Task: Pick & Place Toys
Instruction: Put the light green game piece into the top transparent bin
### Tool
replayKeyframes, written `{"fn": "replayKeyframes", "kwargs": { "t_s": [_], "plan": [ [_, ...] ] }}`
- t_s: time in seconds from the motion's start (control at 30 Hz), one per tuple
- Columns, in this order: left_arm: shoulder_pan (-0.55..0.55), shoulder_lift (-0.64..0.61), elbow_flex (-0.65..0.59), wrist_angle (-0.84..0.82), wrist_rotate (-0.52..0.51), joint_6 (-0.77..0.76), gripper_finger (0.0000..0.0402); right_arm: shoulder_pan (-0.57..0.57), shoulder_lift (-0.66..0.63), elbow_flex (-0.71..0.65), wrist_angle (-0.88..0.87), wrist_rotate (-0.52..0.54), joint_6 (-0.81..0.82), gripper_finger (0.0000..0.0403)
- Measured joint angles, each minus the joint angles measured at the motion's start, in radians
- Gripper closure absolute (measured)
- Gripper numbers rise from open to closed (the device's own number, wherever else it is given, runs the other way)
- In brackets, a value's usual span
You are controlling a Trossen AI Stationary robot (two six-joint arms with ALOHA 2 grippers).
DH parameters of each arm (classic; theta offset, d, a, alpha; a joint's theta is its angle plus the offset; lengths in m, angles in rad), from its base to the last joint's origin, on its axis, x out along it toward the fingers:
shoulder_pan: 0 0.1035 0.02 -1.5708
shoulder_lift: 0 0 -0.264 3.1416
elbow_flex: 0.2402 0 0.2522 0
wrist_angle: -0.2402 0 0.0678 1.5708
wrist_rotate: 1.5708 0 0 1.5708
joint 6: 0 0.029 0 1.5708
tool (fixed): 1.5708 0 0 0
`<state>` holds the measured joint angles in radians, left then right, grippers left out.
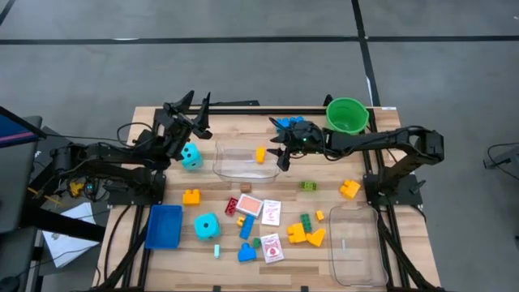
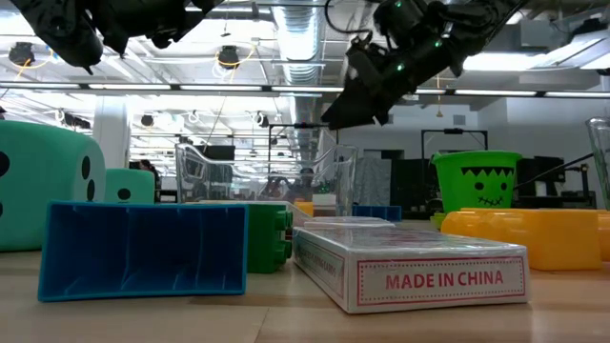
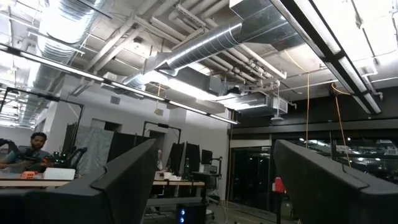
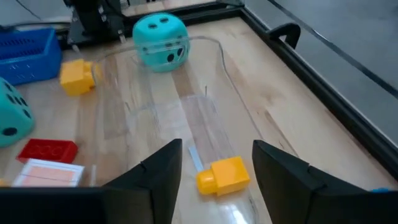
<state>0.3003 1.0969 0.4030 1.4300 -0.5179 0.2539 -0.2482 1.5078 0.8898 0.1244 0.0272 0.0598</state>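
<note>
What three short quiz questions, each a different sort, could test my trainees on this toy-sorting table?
1. True or false: the right gripper holds a brick.
2. What lies in the clear tub at the table's middle?
3. Which is nearer the green bucket: A) left gripper B) right gripper?

Key: 1 false, it is open and empty; 2 one yellow brick; 3 B.

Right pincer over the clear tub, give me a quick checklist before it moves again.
1. Right pincer open and holding nothing: ok.
2. Yellow brick lying inside the clear tub: ok.
3. Left pincer raised, away from the tub: ok.
4. Teal die outside the tub, beside its end: ok.
5. Loose toys left on the table, such as the orange brick: not ok.
</note>
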Motion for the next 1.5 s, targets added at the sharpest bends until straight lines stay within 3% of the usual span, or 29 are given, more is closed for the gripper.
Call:
{"fn": "replayKeyframes", "kwargs": {
  "t_s": [0.27,0.63,0.77,1.07,1.27,1.5],
  "plan": [
    [0.0,0.0,0.0,0.0,0.0,0.002,0.0086,0.08,-0.151,0.0,-0.224,0.014,0.066,0.0227],
    [-0.001,0.0,0.0,0.0,0.0,-0.001,0.0086,0.341,-0.257,0.0,-0.551,0.339,0.295,0.0231],
    [-0.003,0.0,0.0,0.0,0.0,-0.005,0.0086,0.438,-0.261,0.0,-0.6,0.393,0.37,0.023],
    [-0.003,0.0,0.0,0.0,0.0,-0.008,0.0086,0.495,-0.261,0.0,-0.746,0.342,0.436,0.0222],
    [-0.003,0.0,0.0,0.0,0.0,-0.008,0.0086,0.44,-0.241,-0.036,-0.789,0.193,0.467,0.0174],
    [-0.003,0.0,0.0,0.0,0.0,-0.008,0.0086,0.388,-0.218,-0.102,-0.756,0.182,0.386,0.0129]
  ]
}}
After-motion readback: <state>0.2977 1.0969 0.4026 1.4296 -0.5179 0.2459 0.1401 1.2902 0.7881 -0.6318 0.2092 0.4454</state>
